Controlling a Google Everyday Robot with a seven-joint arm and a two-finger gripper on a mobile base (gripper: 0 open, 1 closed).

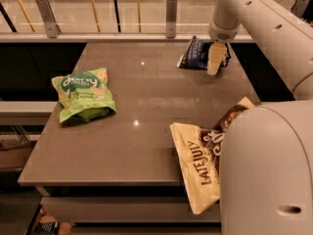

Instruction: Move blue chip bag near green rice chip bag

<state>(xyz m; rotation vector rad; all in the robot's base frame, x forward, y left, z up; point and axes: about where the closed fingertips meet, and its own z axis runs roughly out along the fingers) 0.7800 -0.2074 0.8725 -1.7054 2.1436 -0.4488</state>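
Grey-brown table top (146, 82), bounded by a railing (170, 13) at the far edge, carries three bags. The blue chip bag (194, 53) lies at the far right corner. The green rice chip bag (83, 98) lies at the left edge, well apart from it. The gripper (215, 58) hangs at the blue chip bag's right side, apparently positioned for a pick. Whether it is wide or narrow cannot be told, but it is holding nothing. The large brown bag (200, 160) overhangs the near edge, probably clear of the transfer path.
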